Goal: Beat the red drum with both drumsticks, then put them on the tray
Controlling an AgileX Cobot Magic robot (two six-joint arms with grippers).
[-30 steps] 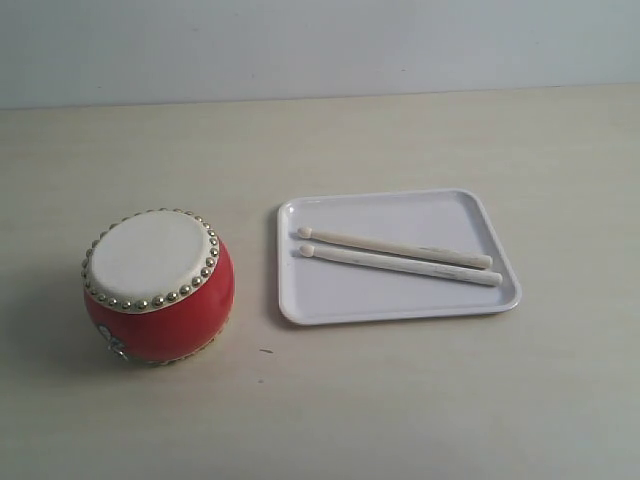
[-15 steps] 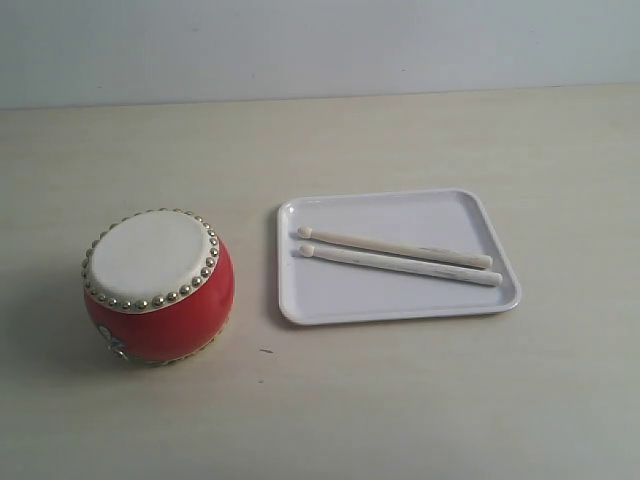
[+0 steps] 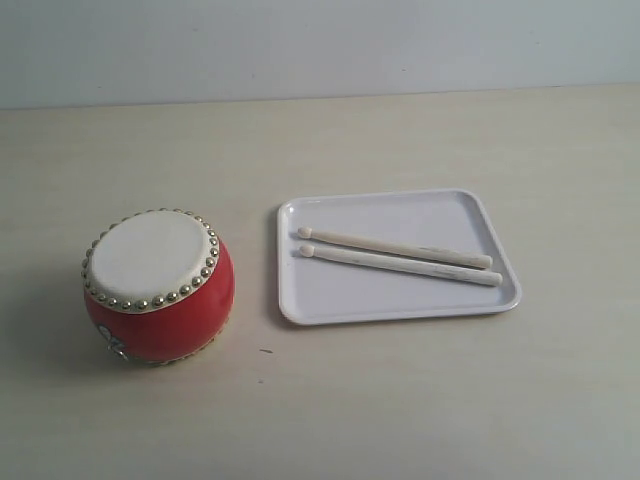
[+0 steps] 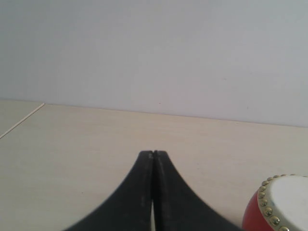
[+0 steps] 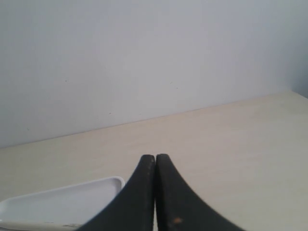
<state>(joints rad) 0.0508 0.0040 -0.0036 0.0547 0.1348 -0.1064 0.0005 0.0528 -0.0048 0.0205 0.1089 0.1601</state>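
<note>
Exterior view shows bare table at the front. Past it, the red drum stands upright on the left with its cream skin facing up. The tray sits just beside it on the right, apart from it and flat on the tabletop. The drumsticks lie side by side inside the tray, nearly parallel and close together. Their rounded tips point toward the drum and nothing holds them. Neither arm reaches into this view. As things lie, the sticks are in the place the task ends with. No picture tells whether the drum has been struck, so my judgement is that this is either the very start or the finished state. If it is the start, picking up both sticks, beating the drum and returning them are all left to do. The left gripper has its black fingers pressed together on nothing. It hangs well above the table, pointing roughly level toward the pale back wall, and the drum's studded edge shows at one corner of the left wrist view. The right gripper is likewise pressed together and empty. It sits at much the same raised, level pose, with a corner of the tray just beside its fingers and the wall beyond.
</note>
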